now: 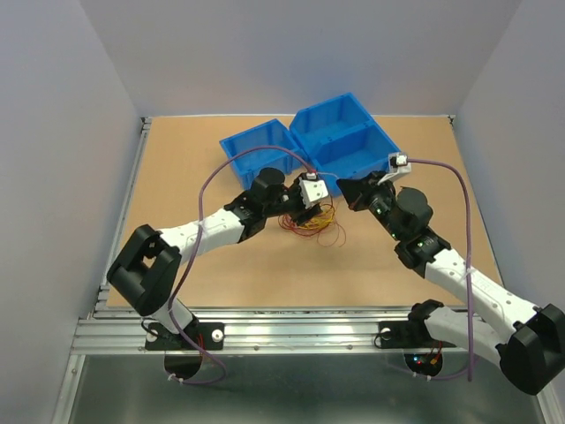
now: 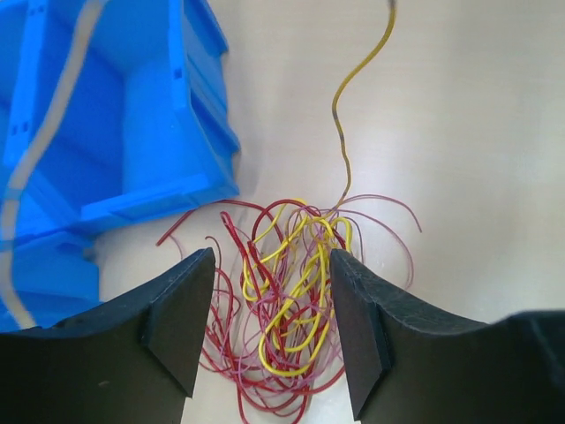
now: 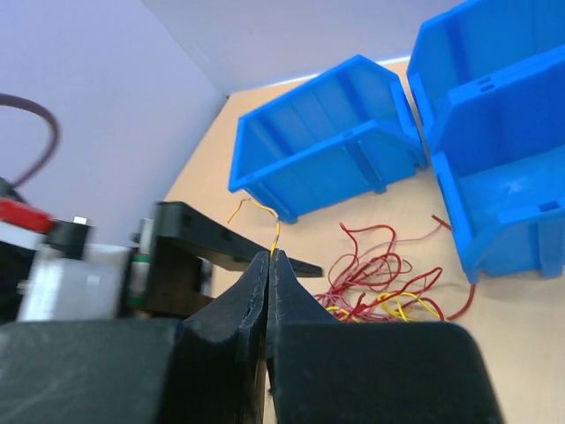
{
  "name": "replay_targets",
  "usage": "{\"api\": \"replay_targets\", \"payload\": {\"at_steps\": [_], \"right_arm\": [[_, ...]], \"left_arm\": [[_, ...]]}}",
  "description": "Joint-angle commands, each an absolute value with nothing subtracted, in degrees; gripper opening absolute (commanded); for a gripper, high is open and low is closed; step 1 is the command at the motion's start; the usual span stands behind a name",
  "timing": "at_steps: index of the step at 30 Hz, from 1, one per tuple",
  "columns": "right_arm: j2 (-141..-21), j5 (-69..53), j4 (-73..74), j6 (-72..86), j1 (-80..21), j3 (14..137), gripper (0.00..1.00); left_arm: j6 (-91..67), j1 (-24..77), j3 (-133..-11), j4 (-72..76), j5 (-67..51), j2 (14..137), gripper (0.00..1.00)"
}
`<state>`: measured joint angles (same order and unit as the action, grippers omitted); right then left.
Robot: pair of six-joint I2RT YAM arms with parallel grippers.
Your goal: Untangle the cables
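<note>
The cables [image 1: 313, 221] lie in one tangle of red, dark red and yellow loops on the tabletop, in front of the blue bins. My left gripper [image 2: 269, 327] is open and held well above the tangle [image 2: 282, 300], with no loops between the jaws yet. One yellow cable [image 2: 340, 115] rises out of the pile and leaves the top of the left wrist view. My right gripper [image 3: 271, 258] is shut on that yellow cable [image 3: 265, 215], whose curly end sticks out past the fingertips. It hovers to the right of the pile [image 3: 380, 287].
Two blue bins stand behind the tangle, a smaller one [image 1: 256, 150] on the left and a larger divided one [image 1: 344, 137] on the right. The left arm's finger [image 3: 221, 247] is close beside my right fingertips. Purple arm cords [image 1: 207, 190] arc above both arms.
</note>
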<state>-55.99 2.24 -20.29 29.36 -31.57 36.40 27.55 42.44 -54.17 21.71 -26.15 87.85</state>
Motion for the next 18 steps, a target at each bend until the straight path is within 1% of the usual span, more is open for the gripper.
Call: {"api": "replay_targets", "payload": {"at_steps": [1, 5, 8, 12, 13, 15, 18], "right_arm": [[-54.23, 4.65, -28.65, 33.22, -31.73, 35.34, 0.0], [-53.88, 4.04, -28.92, 33.84, -31.73, 34.19, 0.0], [-53.79, 5.97, -28.65, 34.54, -31.73, 32.96, 0.01], [-53.35, 6.68, -27.86, 34.28, -31.73, 32.17, 0.0], [-53.0, 6.68, -27.86, 34.19, -31.73, 31.47, 0.0], [-52.21, 6.42, -27.86, 34.02, -31.73, 31.03, 0.0], [-51.33, 6.33, -27.51, 33.4, -31.73, 30.59, 0.01]], "left_arm": [[25.93, 43.15, -55.98, 33.56, -24.89, 90.87, 0.65], [27.51, 43.15, -57.92, 36.29, -25.57, 95.27, 0.63], [26.72, 43.15, -54.16, 40.94, -29.25, 95.8, 0.62], [26.89, 43.15, -48.88, 43.41, -32.78, 92.55, 0.63], [26.46, 43.24, -47.74, 44.81, -32.78, 90.98, 0.67], [25.41, 43.24, -45.19, 48.51, -31.82, 88.96, 0.68], [24.53, 43.16, -44.39, 48.6, -29.64, 86.76, 0.68]]}}
